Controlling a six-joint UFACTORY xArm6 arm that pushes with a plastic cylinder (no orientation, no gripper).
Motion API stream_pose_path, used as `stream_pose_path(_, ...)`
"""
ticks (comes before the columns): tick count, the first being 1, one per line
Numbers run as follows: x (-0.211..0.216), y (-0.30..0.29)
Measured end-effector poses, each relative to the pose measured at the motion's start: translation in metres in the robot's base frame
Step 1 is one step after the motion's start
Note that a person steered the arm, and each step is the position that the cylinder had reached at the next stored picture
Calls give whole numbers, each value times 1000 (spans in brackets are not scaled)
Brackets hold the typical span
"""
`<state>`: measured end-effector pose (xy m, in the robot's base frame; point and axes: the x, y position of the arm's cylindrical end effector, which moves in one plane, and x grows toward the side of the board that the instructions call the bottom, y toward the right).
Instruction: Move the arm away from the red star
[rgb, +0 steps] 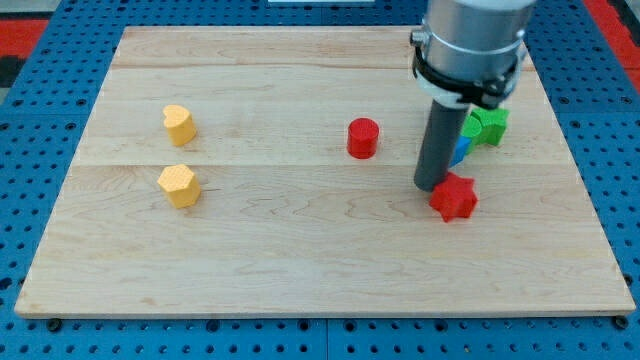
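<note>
Rod end noted: my tip (431, 187) carries no jaws to open or close, and it grips nothing; it stands on the board touching, or all but touching, the upper-left edge of the red star (454, 197). Contact cannot be confirmed from this angle.

Task object: the red star lies right of the board's centre, toward the view's bottom of the cluster there. Just behind the rod, a blue block (460, 150), shape largely hidden, and a green block (488, 124) sit close together toward the view's top right.

Step in hand, by judgement: separation has not begun. The next move calls for a slide off the star without dragging it.

Clearances: a red cylinder (363, 138) stands to the view's left, near. Two yellow blocks (179, 124) (179, 185) are well apart at far left. Open wood (300, 250) runs toward the view's bottom left, the safest exit.
</note>
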<state>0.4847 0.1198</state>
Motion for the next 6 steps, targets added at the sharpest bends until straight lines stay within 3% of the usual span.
stream_pose_path(2,37,22)
stream_pose_path(4,2,-19)
stream_pose_path(6,-59,-22)
